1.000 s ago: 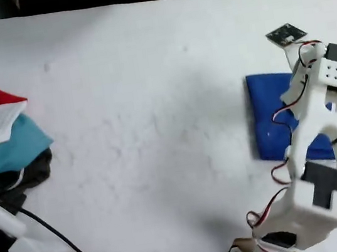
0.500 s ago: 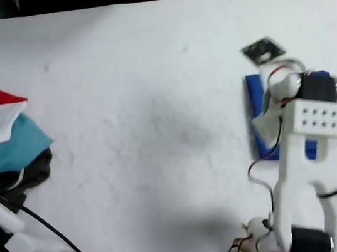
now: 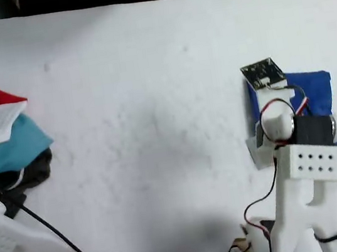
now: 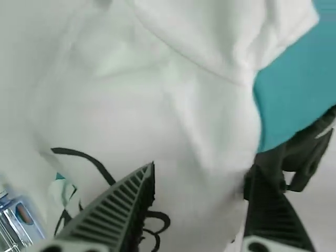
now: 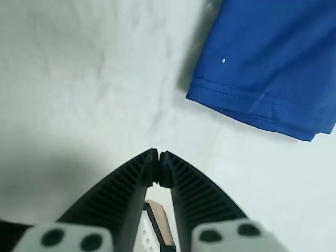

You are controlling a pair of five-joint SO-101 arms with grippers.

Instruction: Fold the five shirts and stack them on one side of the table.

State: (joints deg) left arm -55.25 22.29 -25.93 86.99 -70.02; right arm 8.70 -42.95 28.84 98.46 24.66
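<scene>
Right gripper closed near folded blue shirt

White table, folded blue shirt at right, heaped shirts at left edge.

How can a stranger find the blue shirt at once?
On the white table, find the side where the right arm stands. The blue shirt lies flat, partly under that arm. It alone is folded and deep blue; the other shirts are heaped at the opposite edge.

Matt cloth (stitched hem) forms the blue shirt.
</scene>
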